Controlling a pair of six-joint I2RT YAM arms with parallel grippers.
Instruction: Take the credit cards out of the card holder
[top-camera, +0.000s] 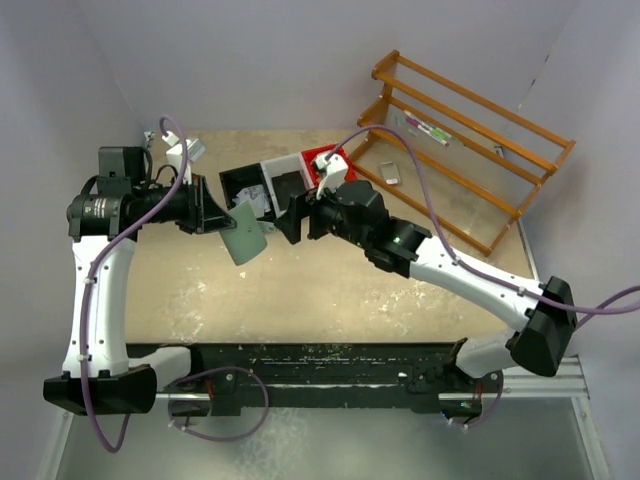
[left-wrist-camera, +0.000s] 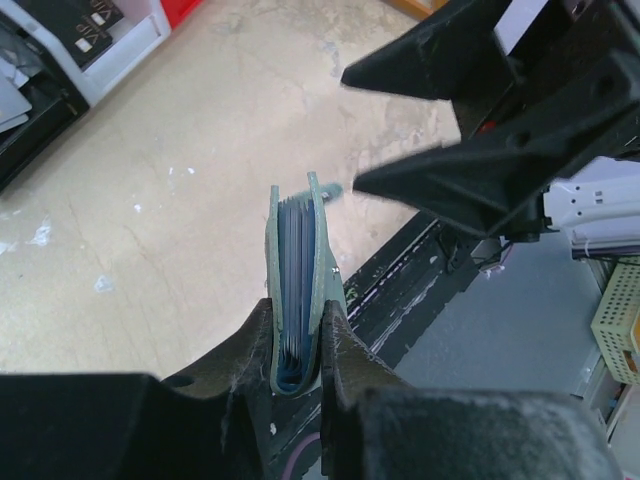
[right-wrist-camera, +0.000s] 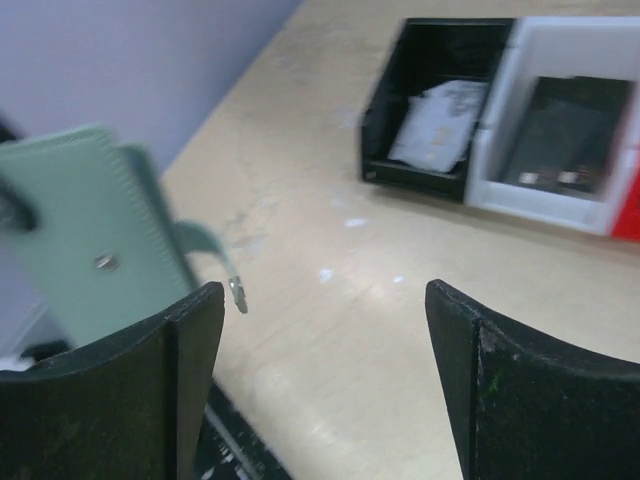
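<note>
Left gripper (left-wrist-camera: 300, 345) clamps card holder (left-wrist-camera: 297, 270) at its fold; right gripper (right-wrist-camera: 322, 300), jaws spread, should enter square between covers.

**One Word Showing, and Only Just**

White lettering that seems to be reading "VISA" is showing on a black card (left-wrist-camera: 80, 22) lying in the white bin (left-wrist-camera: 125, 55), far left in the left wrist view. It is blurring, so the reading is unsure. Print on the credit cards (right-wrist-camera: 435, 125) in the black bin (right-wrist-camera: 385, 100) is smearing past reading. A coloured label (top-camera: 430, 130) on the wooden rack (top-camera: 480, 100), far right, is appearing too small to make out.
</note>
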